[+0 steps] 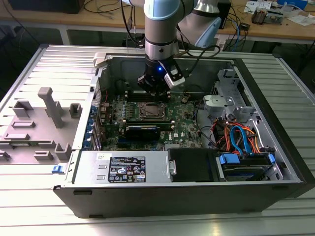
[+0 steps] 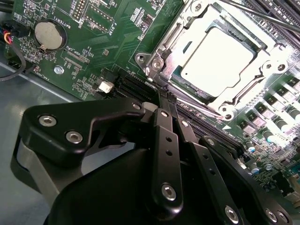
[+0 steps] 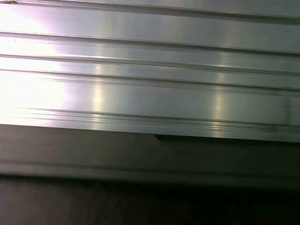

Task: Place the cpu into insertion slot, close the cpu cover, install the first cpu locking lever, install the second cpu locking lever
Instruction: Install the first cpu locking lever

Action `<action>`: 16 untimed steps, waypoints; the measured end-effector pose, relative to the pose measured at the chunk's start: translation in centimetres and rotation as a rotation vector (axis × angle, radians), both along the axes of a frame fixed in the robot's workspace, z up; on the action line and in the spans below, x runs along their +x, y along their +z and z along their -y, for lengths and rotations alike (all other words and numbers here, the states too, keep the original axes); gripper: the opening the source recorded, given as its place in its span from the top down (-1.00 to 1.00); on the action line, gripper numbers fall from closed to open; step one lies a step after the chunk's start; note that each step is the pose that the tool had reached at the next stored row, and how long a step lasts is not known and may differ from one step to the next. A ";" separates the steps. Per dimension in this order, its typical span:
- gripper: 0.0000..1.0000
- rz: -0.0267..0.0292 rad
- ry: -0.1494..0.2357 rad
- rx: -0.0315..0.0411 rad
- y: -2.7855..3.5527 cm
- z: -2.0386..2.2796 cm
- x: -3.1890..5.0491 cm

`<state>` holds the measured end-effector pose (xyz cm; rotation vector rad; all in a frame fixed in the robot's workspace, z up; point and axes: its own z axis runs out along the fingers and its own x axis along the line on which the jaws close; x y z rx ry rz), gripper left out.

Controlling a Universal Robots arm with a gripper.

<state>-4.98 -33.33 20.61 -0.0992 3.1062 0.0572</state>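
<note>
Tool (image 2: 169, 101) fingers pressed together, gripping nothing, poised just beside the cpu cover (image 2: 262, 65) over the cpu (image 2: 218, 54).

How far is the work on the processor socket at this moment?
In the second wrist view the cpu already lies in the insertion slot, and the cpu cover looks closed around it, its window showing the chip's top. The tool holds nothing; its shut tips sit at the socket's edge, close to a thin locking lever. Whether either lever is fully latched, I cannot tell.
</note>
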 end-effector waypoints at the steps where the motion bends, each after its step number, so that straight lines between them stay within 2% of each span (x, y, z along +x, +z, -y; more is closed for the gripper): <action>1: 0.79 0.0001 0.000 -0.0001 0.03 0.00 0.00; 16: 0.79 0.0000 0.000 -0.0002 0.13 0.01 0.33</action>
